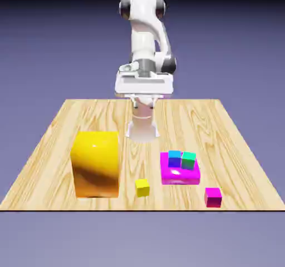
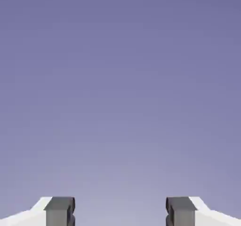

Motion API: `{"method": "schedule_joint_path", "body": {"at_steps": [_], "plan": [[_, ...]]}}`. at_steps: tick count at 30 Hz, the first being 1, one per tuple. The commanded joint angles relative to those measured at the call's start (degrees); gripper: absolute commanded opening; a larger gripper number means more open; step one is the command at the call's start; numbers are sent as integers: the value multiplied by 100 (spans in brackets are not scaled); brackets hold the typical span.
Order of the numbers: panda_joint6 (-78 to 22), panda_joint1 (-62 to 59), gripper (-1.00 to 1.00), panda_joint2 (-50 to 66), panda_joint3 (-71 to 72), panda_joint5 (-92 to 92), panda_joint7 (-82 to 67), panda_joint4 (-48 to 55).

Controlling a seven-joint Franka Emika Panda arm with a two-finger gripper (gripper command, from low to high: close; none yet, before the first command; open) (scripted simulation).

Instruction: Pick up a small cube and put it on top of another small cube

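The small yellow cube (image 1: 142, 187) lies on the table near the front edge, just to the right of a big yellow block. The small blue cube (image 1: 175, 158) rests on a flat magenta slab (image 1: 181, 176), touching a green cube beside it. My gripper (image 1: 143, 93) hangs high above the table's far middle, well away from both cubes. In the hand view the gripper (image 2: 120, 213) is open: its grey fingertips (image 2: 60, 211) stand wide apart with only the blue-violet backdrop between them. No cube appears in the hand view.
A large yellow-orange block (image 1: 96, 163) stands at the exterior view's left front. A tiny green cube (image 1: 188, 160) shares the slab with the blue one. A tiny magenta cube (image 1: 212, 196) lies near the table's front edge (image 1: 139, 209) at the right.
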Motion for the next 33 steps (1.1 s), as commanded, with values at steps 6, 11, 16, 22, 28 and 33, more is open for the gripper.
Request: {"method": "schedule_joint_path", "body": {"at_steps": [6, 11, 16, 22, 28, 33], "plan": [[-1312, -6, 0, 1246, 58, -165, -65, 959], [-2405, -12, 0, 2284, 107, -303, -119, 1758], [-3498, -17, 0, 3323, 156, -440, -173, 2557], [-4809, -23, 0, 4569, 214, -605, -237, 3516], [-6121, -30, 0, 5814, 272, -770, -302, 4474], [-5986, -51, 0, 6376, 254, -872, -275, 4456]]}}
